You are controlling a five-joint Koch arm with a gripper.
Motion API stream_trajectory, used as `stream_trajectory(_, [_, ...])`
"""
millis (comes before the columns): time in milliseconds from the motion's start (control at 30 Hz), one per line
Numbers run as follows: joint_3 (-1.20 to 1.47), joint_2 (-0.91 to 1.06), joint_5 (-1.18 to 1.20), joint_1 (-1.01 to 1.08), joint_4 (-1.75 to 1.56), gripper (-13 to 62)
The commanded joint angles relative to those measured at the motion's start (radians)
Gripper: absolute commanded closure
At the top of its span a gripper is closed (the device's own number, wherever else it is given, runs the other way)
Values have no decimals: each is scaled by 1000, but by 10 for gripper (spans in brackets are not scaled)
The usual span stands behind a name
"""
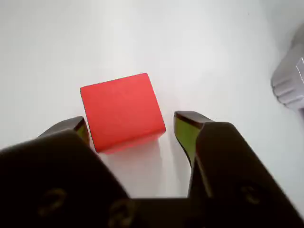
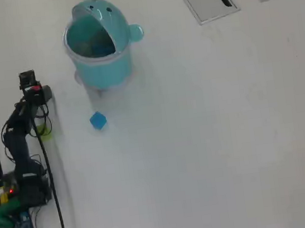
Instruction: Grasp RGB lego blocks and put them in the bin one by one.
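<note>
Straddling the red block (image 1: 122,111), the claw (image 1: 135,130) gapes wide, jaws apart, neither side clamping it.

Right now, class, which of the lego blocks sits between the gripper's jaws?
The red block: in the wrist view it lies between the open gripper. The blue block lies apart, below the bin in the overhead view.
</note>
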Motion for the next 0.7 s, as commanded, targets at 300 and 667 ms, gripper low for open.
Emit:
stream_trajectory(300, [-61, 15, 34, -11, -38, 336])
stream_trajectory(667, [-9, 238, 40, 72, -31, 392])
